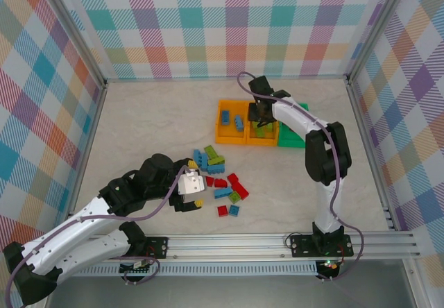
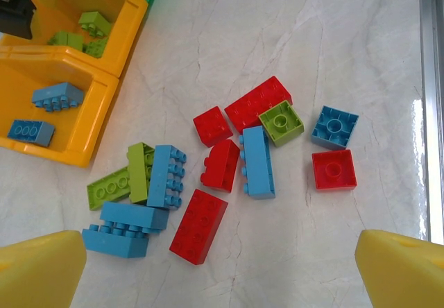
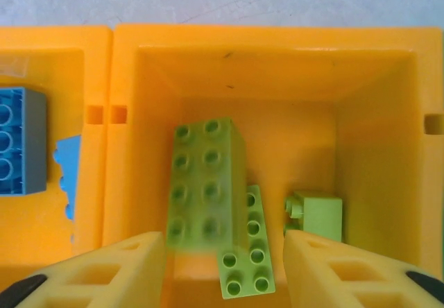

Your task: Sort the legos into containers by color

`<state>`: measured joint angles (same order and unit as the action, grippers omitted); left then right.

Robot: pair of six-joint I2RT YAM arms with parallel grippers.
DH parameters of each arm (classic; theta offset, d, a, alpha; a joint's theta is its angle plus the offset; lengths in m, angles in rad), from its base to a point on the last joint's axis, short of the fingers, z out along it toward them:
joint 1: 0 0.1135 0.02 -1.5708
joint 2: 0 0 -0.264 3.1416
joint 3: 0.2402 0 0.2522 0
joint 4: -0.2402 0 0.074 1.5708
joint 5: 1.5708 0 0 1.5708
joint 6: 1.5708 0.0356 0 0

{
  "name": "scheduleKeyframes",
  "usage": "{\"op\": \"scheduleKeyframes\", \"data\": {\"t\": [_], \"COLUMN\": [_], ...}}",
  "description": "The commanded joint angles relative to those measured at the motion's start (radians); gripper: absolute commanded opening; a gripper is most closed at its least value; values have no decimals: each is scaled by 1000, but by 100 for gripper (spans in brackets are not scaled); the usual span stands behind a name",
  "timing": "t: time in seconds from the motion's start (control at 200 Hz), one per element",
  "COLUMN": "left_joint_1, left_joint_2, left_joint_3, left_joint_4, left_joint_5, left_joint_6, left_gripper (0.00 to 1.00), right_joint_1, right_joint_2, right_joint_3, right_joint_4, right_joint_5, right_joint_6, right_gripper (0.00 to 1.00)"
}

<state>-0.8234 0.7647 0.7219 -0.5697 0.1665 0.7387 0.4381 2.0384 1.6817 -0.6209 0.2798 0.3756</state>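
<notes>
Three bins stand touching in a row toward the far side of the table: an orange bin on the left, a second orange bin in the middle, and a green bin on the right, partly hidden by the right arm. The left orange bin holds two blue bricks, and the middle one holds lime green pieces: a wide brick, another brick partly under it, and a small brick near the bin's right wall. The right gripper hangs over the middle bin with its fingers spread; the wide lime brick shows between them without being clamped. Nearer the arms, the loose bricks lie scattered in blue, red and lime on the bare tabletop, among them a long red brick, a lime square touching it, a blue square and a red square just beside each other. The left gripper hovers at the pile's left edge, its fingers wide apart and holding nothing.
</notes>
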Motion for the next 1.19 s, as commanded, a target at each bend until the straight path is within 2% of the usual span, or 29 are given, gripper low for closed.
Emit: {"op": "scheduleKeyframes", "data": {"t": [0.0, 0.12, 0.27, 0.445, 0.565, 0.665, 0.785, 0.89, 1.015, 1.105, 1.19], "left_joint_1": [-5, -6, -6, -5, -5, -5, -5, -5, -5, -5, -6], "left_joint_2": [-15, -16, -32, -81, -84, -78, -73, -77, -82, -78, -76], "left_joint_3": [-13, -12, -13, -33, -29, -26, -22, -21, -16, -18, -18], "left_joint_4": [32, 33, 40, 71, 61, 47, 44, 35, 22, 19, 19], "left_joint_5": [11, 14, 7, -1, -7, -10, -11, -10, -7, -9, -7], "left_joint_6": [14, 14, 13, 14, 22, 31, 31, 35, 42, 45, 45], "left_gripper": [100, 100, 100, 100, 100, 100, 100, 100, 100, 100, 100], "right_joint_1": [2, 4, 26, 130, 234, 326, 388, 432, 448, 460, 465], "right_joint_2": [-58, -154, -355, -609, -703, -701, -635, -567, -496, -477, -489], "right_joint_3": [13, -57, -248, -563, -706, -743, -780, -795, -796, -797, -822], "right_joint_4": [-45, -42, -2, 88, 107, 61, 56, 53, 50, 49, 53], "right_joint_5": [27, -5, -167, -301, -406, -381, -430, -371, -315, -312, -319], "right_joint_6": [-15, -12, -23, -62, -87, -104, -114, -120, -112, -114, -106], "right_gripper": [50, 50, 52, 56, 59, 61, 62, 63, 59, 52, 50]}}
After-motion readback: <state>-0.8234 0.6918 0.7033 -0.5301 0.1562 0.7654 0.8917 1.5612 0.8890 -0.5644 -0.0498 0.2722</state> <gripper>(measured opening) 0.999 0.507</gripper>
